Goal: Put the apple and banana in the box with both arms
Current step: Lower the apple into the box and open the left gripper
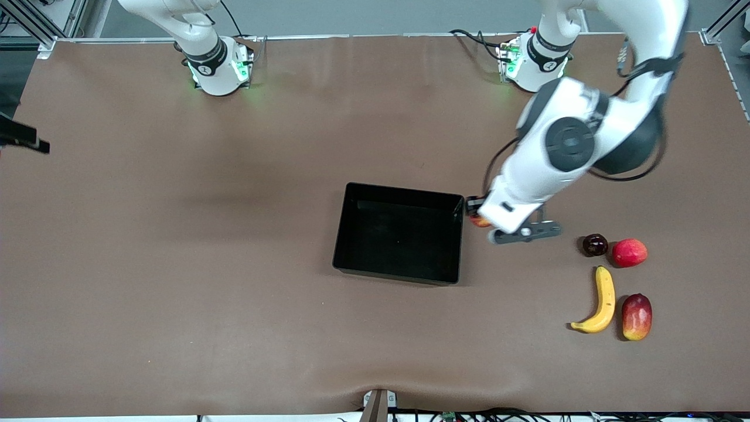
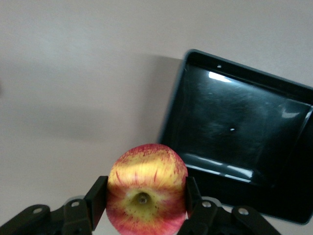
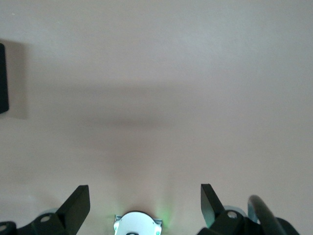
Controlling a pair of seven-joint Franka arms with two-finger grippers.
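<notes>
My left gripper [image 2: 145, 198] is shut on the apple [image 2: 146, 186], a red fruit with yellow streaks and its stem dimple facing the camera. In the front view the apple [image 1: 481, 222] peeks out under the left gripper [image 1: 479, 215], just beside the wall of the black box [image 1: 343, 231] at the left arm's end. The box [image 2: 173, 112] has nothing in it. The banana [image 1: 603, 299] lies on the table toward the left arm's end, nearer the front camera than the box. My right gripper [image 3: 144, 193] hangs open and holds nothing, above bare table by the right arm's base.
Three other fruits lie by the banana: a dark round one [image 1: 595, 244], a pinkish-red one [image 1: 629, 252] and a red-and-yellow mango-like one [image 1: 637, 316]. My right gripper [image 1: 23, 139] pokes in at the front view's edge at the right arm's end.
</notes>
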